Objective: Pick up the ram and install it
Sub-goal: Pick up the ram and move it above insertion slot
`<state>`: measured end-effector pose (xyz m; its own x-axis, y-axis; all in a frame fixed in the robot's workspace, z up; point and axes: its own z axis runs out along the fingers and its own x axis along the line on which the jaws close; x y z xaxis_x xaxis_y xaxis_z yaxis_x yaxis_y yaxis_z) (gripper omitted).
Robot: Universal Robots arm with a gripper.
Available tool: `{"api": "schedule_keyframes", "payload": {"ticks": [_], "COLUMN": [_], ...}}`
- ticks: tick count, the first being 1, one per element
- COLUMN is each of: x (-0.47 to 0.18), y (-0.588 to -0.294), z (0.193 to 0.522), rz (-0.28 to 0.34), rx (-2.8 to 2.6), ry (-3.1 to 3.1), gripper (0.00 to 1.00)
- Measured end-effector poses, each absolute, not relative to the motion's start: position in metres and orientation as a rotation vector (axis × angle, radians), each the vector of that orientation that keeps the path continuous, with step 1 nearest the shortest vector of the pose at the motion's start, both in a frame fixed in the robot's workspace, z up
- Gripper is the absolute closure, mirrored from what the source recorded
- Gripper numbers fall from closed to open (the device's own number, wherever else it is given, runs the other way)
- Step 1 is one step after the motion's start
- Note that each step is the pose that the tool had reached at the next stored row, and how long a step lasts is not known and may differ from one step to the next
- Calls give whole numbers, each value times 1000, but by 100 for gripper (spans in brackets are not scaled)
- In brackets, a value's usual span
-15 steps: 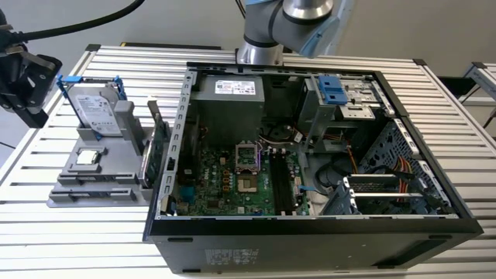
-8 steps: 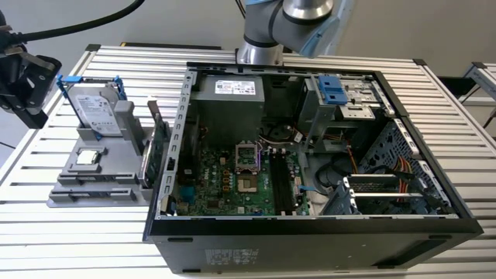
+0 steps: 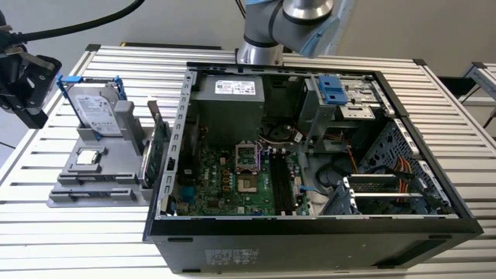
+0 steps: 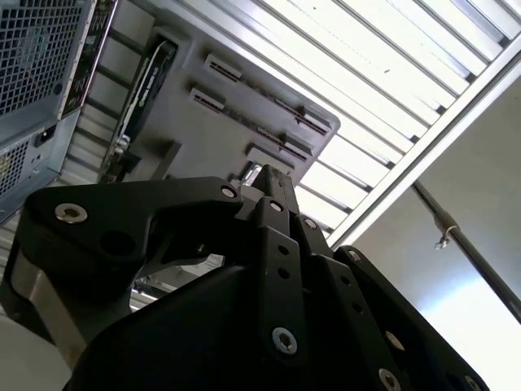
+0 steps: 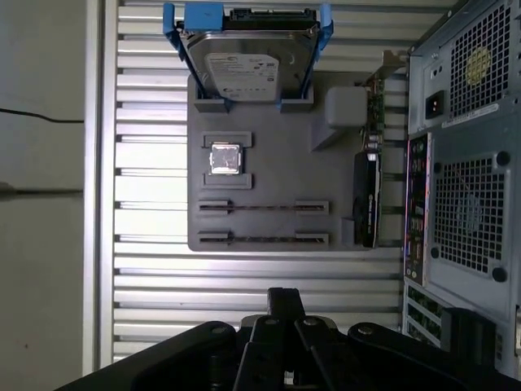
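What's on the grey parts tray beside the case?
On the grey tray: a hard drive in a blue caddy, a processor chip, and an expansion card on edge. Whether its two long slots hold anything is not clear. The drive hides the tray beneath it.

On the slatted table (image 3: 465, 133) lies an open computer case (image 3: 180, 145), motherboard (image 3: 232, 186) inside. Beside it, on the exterior view's left, sits a parts tray (image 3: 93, 195): hard drive (image 3: 99, 113) at its far end, processor (image 3: 89, 156) before it, expansion card (image 3: 157, 148) along the case side. The gripper (image 3: 31, 116) hangs further left
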<state>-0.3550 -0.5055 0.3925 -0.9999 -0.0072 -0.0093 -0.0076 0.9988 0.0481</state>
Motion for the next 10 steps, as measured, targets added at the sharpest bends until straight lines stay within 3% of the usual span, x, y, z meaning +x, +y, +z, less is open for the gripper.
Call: {"api": "schedule_keyframes", "payload": {"ticks": [10], "x": [-355], "y": [-505], "z": [393], "rz": [75], "rx": [-32], "ry": [3132], "gripper": [100]}}
